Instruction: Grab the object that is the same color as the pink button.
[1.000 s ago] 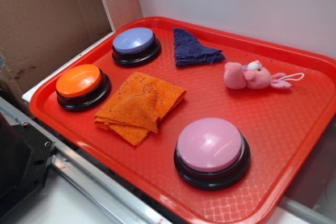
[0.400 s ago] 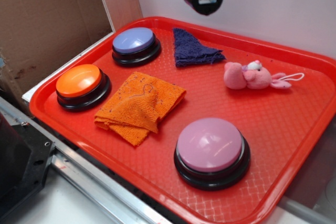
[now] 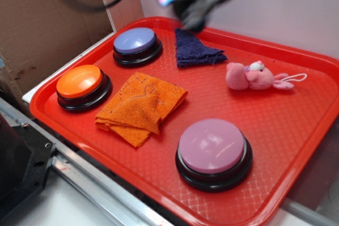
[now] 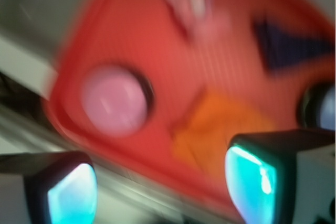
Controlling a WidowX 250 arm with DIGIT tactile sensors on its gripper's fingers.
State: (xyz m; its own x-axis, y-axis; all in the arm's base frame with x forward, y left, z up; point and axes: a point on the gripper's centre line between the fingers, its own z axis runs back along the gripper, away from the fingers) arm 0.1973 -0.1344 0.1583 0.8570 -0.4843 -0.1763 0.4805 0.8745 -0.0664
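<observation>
Hand (image 3: 185,3) blurred at the top of the exterior view, above the back edge of the red tray (image 3: 296,130), over the back end of the dark blue cloth (image 3: 195,48). Holding nothing. Wrist view, also smeared, shows the two fingers (image 4: 252,179) with cyan-lit pads set wide apart, tray visible in the gap between them, so the hand is spread.

Dark blue cloth lies flat at the tray's back. To its left, lavender-blue button (image 3: 136,45) on a black base. Pink plush bunny (image 3: 253,75) lies on its side to the right of the blue cloth, near the back right of the tray, white string loop trailing toward the right rim; well apart from the hand, touching nothing else. Pink button (image 3: 213,152), pale dome on black base, sits at front right, in front of the bunny with open tray between them. Orange cloth (image 3: 142,107), folded, lies mid-tray, left of the pink button. Orange button (image 3: 82,86) just beside that cloth at the tray's left edge. Cardboard (image 3: 47,25) stands behind left.
</observation>
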